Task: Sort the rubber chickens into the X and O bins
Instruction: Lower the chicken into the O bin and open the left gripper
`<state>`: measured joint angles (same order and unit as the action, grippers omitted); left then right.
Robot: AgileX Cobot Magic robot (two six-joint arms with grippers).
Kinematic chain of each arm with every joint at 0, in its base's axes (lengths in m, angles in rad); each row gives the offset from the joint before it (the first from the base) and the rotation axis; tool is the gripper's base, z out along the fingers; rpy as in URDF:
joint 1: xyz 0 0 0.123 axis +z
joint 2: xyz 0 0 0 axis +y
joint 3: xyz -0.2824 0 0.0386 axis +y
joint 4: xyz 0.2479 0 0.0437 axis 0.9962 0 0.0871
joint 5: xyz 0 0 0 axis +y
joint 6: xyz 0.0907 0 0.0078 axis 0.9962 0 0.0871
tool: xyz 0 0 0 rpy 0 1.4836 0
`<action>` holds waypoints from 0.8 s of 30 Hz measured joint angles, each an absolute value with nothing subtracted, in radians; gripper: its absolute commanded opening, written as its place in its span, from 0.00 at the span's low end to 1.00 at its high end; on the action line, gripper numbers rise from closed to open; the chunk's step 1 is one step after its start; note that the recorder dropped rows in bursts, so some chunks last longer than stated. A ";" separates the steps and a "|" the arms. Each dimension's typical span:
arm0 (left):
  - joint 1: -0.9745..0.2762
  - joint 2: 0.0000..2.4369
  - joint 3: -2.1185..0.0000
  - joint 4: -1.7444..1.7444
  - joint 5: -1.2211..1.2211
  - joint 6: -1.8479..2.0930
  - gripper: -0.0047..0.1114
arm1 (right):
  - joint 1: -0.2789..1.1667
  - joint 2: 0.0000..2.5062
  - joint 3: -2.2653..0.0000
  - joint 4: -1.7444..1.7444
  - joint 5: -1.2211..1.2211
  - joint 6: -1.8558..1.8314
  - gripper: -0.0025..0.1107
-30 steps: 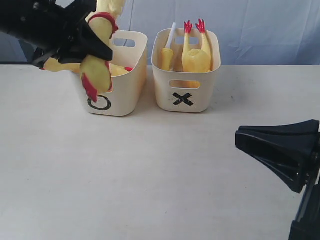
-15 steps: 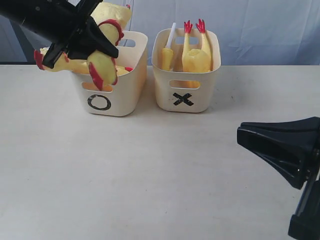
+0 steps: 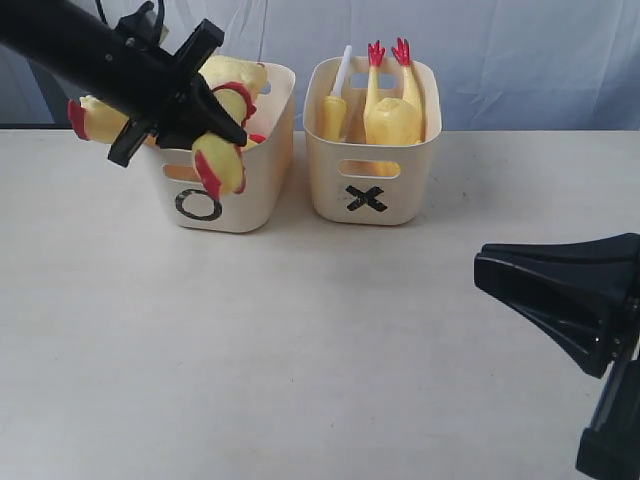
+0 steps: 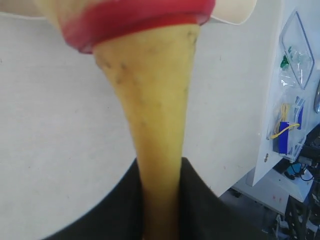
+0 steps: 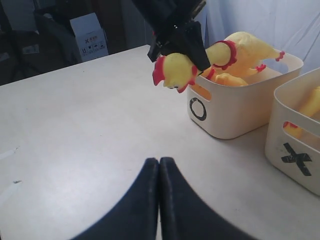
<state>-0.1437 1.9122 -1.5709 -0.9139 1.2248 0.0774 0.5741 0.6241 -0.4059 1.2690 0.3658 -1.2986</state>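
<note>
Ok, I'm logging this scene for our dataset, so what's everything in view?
O bin: one, cream, left.
X bin: one, cream, right beside it.
held rubber chicken: one, yellow with red neck band, over the O bin, head hanging in front.
other rubber chickens: count hidden; yellow and red, some in the O bin, one feet-up in the X bin.
table: one, white, under everything.
backdrop: one, pale blue, behind.
left gripper: one, black, fingers shut on the held chicken's neck.
right gripper: one, black, fingers shut, empty, low on the right.
</note>
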 measured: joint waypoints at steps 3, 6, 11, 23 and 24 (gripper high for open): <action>-0.144 1.932 -1.591 -0.916 1.225 0.077 0.04 | 0.574 0.624 -0.406 1.269 0.366 -1.299 0.01; -0.144 1.946 -1.608 -0.915 1.225 0.077 0.04 | 0.574 0.624 -0.406 1.269 0.366 -1.299 0.01; -0.144 1.969 -1.619 -0.928 1.225 0.077 0.04 | 0.574 0.624 -0.406 1.273 0.366 -1.299 0.01; -0.144 2.008 -1.619 -0.940 1.225 0.071 0.34 | 0.574 0.624 -0.406 1.280 0.366 -1.299 0.01; -0.144 2.008 -1.619 -0.943 1.225 0.071 0.38 | 0.574 0.624 -0.406 1.280 0.366 -1.299 0.01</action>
